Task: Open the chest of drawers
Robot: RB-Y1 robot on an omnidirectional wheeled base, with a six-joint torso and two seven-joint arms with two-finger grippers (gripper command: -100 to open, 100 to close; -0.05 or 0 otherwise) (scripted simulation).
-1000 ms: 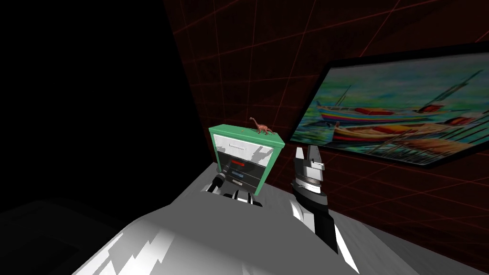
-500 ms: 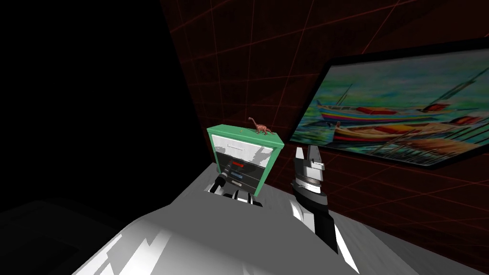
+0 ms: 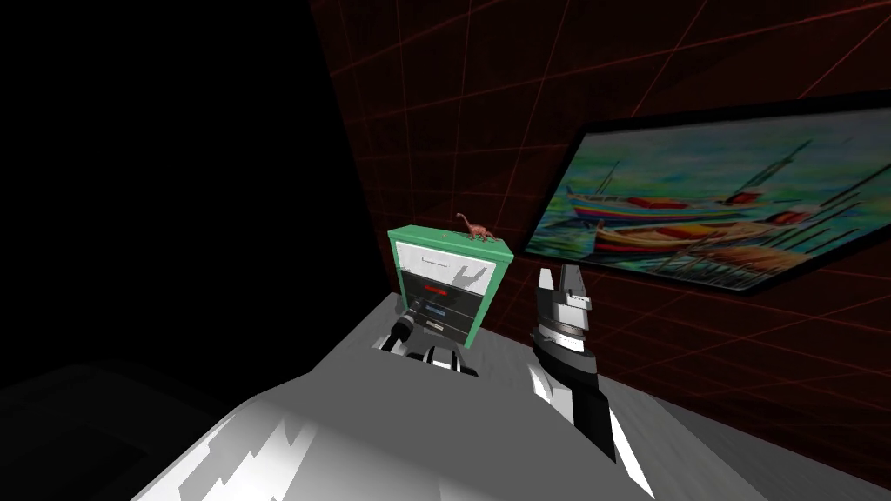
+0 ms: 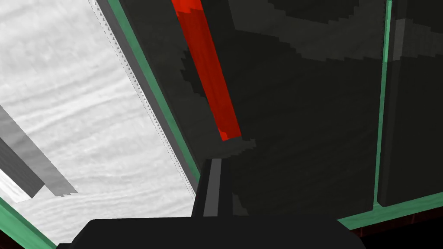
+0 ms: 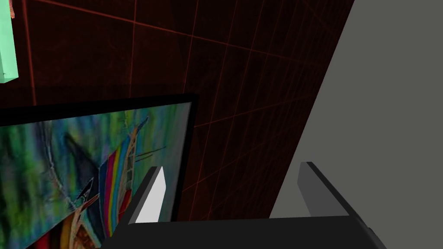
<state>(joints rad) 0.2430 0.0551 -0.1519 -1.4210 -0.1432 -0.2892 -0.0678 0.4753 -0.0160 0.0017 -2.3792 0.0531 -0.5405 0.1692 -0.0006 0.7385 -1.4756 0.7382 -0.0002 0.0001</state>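
HEAD: green chest of drawers (image 3: 448, 283) is standing against the dark gridded wall (image 3: 487, 113), toy dinosaur (image 3: 474, 230) on top, right tool (image 3: 557, 277) hanging raised beside it | LEFT WRIST: left tool (image 4: 214, 163) is sitting with fingers (image 4: 212, 186) pressed together, tip just short of the red handle (image 4: 207, 73) on a dark drawer (image 4: 303, 108) | RIGHT WRIST: right tool's fingers (image 5: 151, 199) are standing wide apart, holding nothing.

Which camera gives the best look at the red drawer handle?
The left wrist view: the red handle runs large across a dark drawer front. The head view has it as a tiny red bar. The right wrist view catches a green edge of the chest.
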